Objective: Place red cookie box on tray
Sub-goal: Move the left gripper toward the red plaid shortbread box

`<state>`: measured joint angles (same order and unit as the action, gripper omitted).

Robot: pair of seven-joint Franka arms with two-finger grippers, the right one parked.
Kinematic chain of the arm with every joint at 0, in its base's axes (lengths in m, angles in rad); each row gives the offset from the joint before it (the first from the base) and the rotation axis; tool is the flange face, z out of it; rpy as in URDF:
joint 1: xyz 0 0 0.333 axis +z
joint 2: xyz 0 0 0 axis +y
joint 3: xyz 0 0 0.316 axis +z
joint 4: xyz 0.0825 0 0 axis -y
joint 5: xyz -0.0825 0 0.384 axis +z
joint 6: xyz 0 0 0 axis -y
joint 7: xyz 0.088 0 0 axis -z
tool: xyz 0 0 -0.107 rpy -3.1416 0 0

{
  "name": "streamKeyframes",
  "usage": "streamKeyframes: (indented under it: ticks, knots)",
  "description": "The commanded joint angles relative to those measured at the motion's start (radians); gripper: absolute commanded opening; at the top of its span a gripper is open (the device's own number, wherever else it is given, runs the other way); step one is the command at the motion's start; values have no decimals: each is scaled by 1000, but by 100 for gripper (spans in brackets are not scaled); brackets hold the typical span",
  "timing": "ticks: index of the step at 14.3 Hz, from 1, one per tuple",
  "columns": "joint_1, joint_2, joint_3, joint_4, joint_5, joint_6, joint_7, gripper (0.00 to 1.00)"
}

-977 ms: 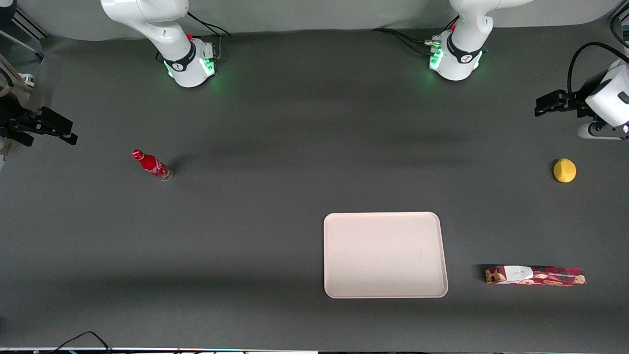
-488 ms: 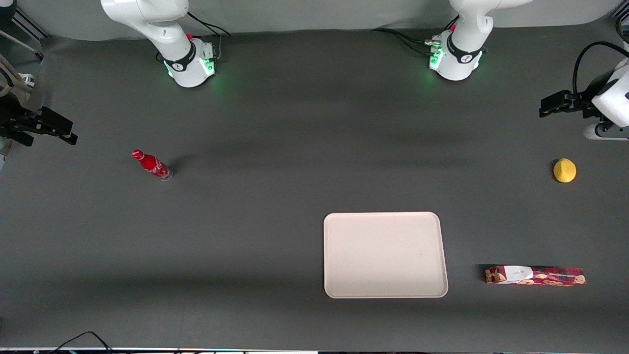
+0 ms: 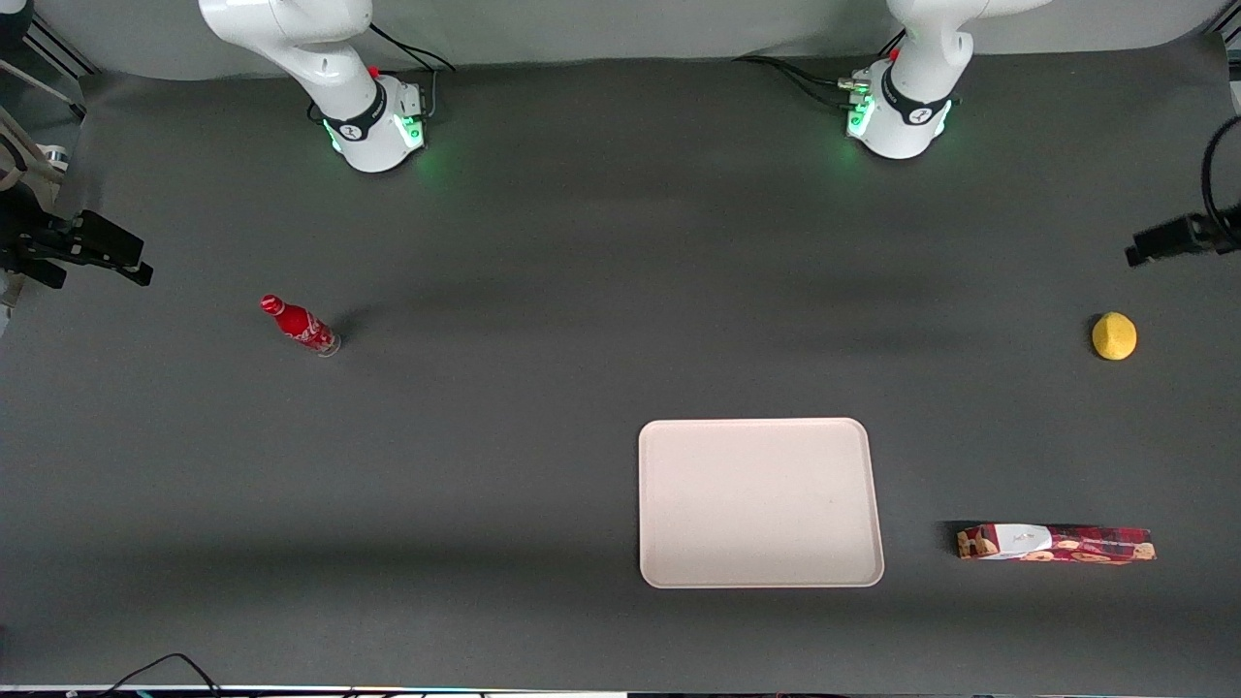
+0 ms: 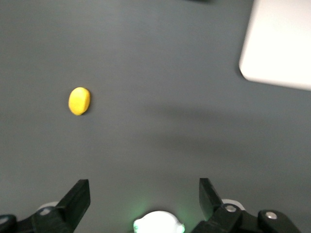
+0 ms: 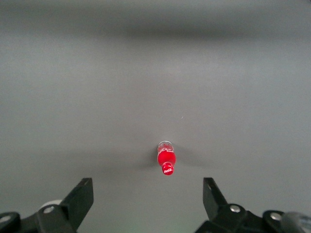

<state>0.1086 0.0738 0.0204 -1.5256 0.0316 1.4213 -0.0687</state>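
Observation:
The red cookie box lies flat on the dark table near the front camera, beside the cream-white tray and apart from it, toward the working arm's end. My left gripper hangs at that end of the table, farther from the front camera than the box and the yellow fruit. In the left wrist view the gripper is open with only bare table between its fingers. A corner of the tray shows there; the cookie box does not.
A yellow lemon-like fruit sits between my gripper and the cookie box. A small red bottle stands toward the parked arm's end. The two arm bases stand at the table's back.
My left arm has swung outward toward the working arm's end of the table, so most of it has left the front view. The box, tray, fruit and bottle have not moved.

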Motion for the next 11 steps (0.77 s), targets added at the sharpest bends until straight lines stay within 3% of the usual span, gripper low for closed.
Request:
streamKeyframes:
  ticks: [1,6,11]
  knots:
    - [-4,216,33,224,21,-31,-303,100]
    - [-9,388,50,257,22,166,-756,100]
    - [-9,523,47,252,11,477,-982,100]
